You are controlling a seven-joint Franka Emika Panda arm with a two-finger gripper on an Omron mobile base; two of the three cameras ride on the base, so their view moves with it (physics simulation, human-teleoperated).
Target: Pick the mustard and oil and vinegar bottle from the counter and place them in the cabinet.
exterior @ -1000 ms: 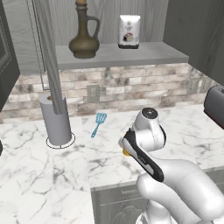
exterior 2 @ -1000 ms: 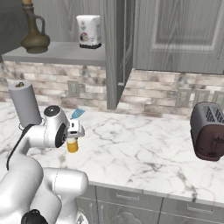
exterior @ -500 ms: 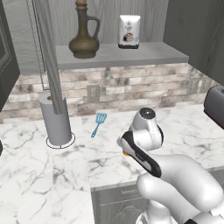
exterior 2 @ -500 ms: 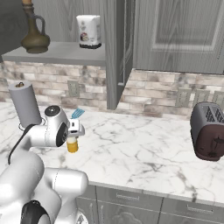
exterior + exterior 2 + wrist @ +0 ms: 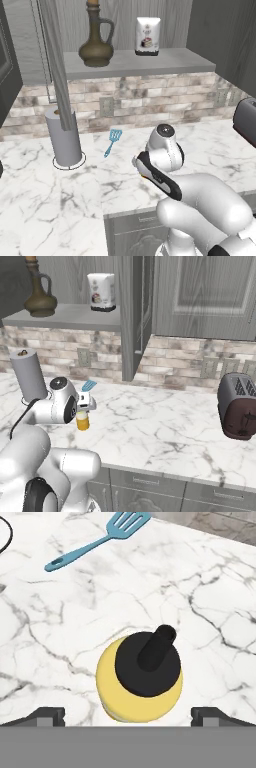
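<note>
1. One bottle already stood in the cabinet (image 5: 150, 62): seen from the left base camera, the oil and vinegar bottle (image 5: 96, 42) sat on the grey shelf beside a white printed bag (image 5: 148, 36), while the arm bent low over the counter (image 5: 45, 200), near a blue spatula (image 5: 113, 141) and a paper towel roll (image 5: 64, 137).

2. From the right base camera, the mustard (image 5: 82, 420) stood upright on the marble directly beneath the gripper (image 5: 83, 406), with a toaster (image 5: 239, 406) well apart at the far right.

3. Looking down from the hand camera, the yellow bottle and its dark nozzle cap were centred between the finger tips (image 5: 46, 716), which were spread wide on either side and touched nothing. The small plastic bottle looked light but smooth and somewhat squeezable, so a grip across its round body below the cap, not on the tapered nozzle, seemed the safer hold.
</note>
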